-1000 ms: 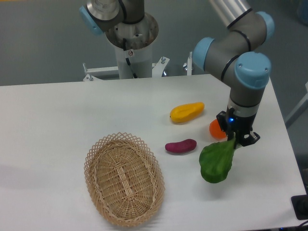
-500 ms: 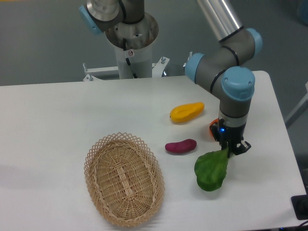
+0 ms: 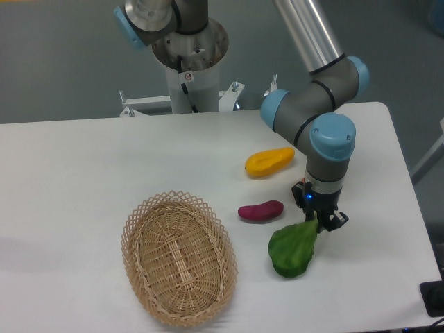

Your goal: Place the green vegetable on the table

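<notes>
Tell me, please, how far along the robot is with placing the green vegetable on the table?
Done: the green vegetable is outside the wicker basket, low over the table beside the purple vegetable. In hand: the gripper pinches its stem end. Left: release it and withdraw; whether the leaf touches the tabletop is unclear.

I count one wicker basket point(image 3: 179, 258) on one white table point(image 3: 76, 173). Loose produce comes to four pieces that I can see: one green vegetable point(image 3: 291, 250), one purple vegetable point(image 3: 260, 211), one yellow fruit point(image 3: 269, 161) and one orange-red piece mostly hidden behind the gripper. I have one arm point(image 3: 316, 104) in view, carrying one gripper point(image 3: 320, 220). Behind the table stands one white mounting column point(image 3: 189, 62).
</notes>
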